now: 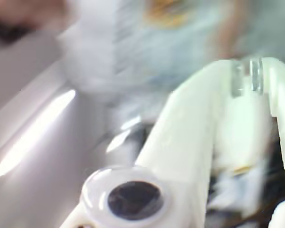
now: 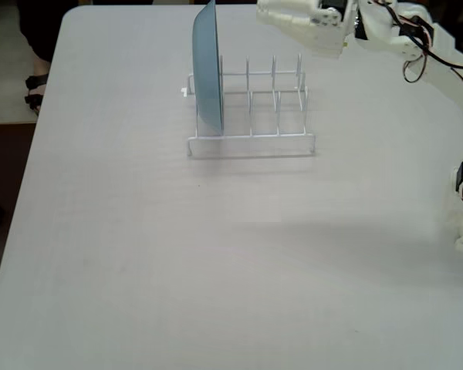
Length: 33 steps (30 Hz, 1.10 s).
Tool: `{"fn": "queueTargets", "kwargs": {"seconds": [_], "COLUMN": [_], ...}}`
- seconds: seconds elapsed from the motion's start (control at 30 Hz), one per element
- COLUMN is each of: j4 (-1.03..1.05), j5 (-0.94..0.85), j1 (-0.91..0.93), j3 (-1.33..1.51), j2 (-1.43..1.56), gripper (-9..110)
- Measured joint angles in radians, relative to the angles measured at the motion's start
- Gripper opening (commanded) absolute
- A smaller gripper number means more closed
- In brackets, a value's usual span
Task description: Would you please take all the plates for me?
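Hanging high over the far right of the pale grey table [image 2: 177, 270], I have my white two-finger gripper [image 2: 264, 11] pointing left, toward the rack. The only plate I can find is the light blue round plastic plate [image 2: 207, 69], standing on edge in the leftmost slot of the white wire rack [image 2: 251, 116], seen almost edge-on from the fixed view. It lies to my left and lower than my fingertips, with the rack's empty slots between us. Its flat face is turned toward me along the rack's length, and its rim runs near-to-far and up-and-down, so the top of the rim is the part I judge easiest to pinch from above.

My arm [image 2: 417, 46] reaches in from the right edge of the fixed view, stretched out high and roughly level, wrist bent toward the rack. The wrist view is smeared with motion blur; I make out only my own white finger [image 1: 190, 137] and vague pale blue and orange smudges beyond it. Whether my fingers are parted or closed I cannot tell from either view. Nothing appears to be held between them.

I see no other plates anywhere on the table.
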Motion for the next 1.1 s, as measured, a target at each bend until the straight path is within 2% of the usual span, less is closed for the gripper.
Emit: {"fn": "queueTargets", "kwargs": {"seconds": [0.1,0.3,0.7,1.1], "j4": [0.061,0.179,0.193,0.192], "j5": [-0.069,-0.276,-0.477,-0.506], "j1": [0.061,0.137,0.192,0.192], "j3": [-0.002,-0.141,-0.357,-0.683], "j2": [-0.040,-0.221,-0.486,-0.807], "gripper": [0,31,40,39]}}
